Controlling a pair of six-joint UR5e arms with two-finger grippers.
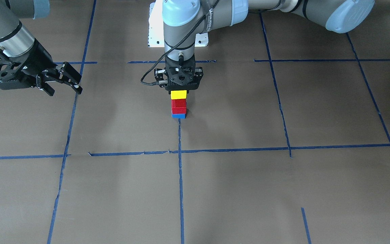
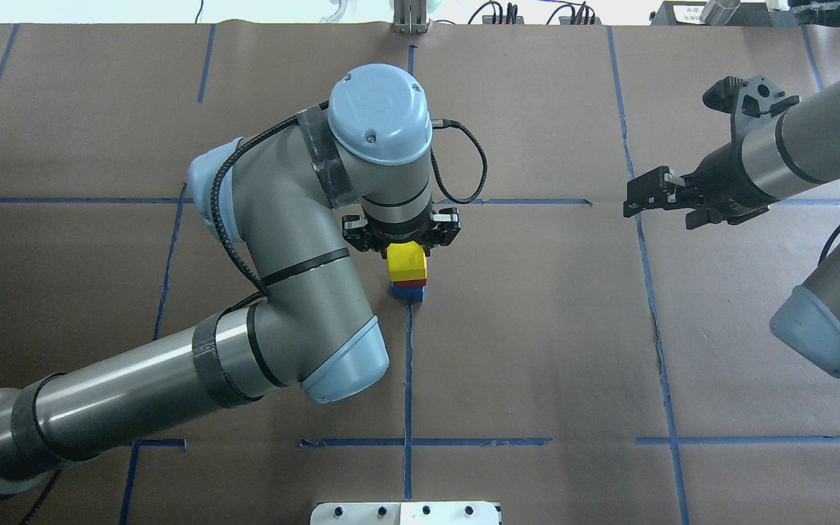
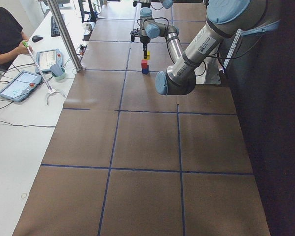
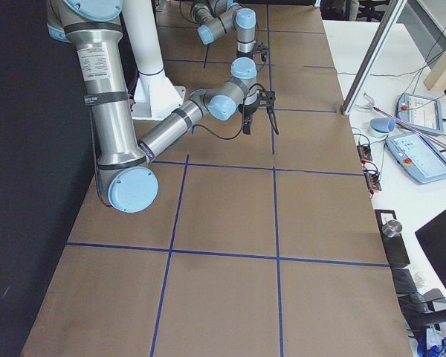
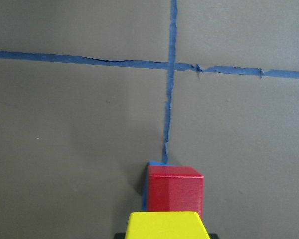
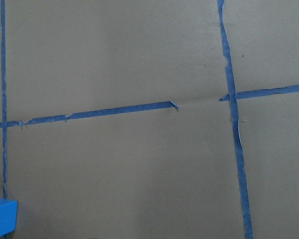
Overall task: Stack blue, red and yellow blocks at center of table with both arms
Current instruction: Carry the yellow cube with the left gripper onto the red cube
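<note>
My left tool points straight down over the blue block and is closed on the yellow block, which sits just under the tool's body. The red block lies directly on the blue block, and the yellow one is held in the air above it. My right tool is well away from the blue block, off toward my right side. It is tilted above the desk, its jaws spread wide and holding nothing. The front view shows all three colours one above another. From overhead, yellow covers nearly all of the red, and only a thin strip of red shows below, with a blue edge under it. My left wrist camera catches the yellow top at its lower edge, with the red block beyond it and a sliver of blue. It also shows a tape line running away from the blue block, a detail my arm hides in the overhead view. My right wrist camera sees only a corner of the blue block at its lower left. The right-side view hides the blocks altogether.
</note>
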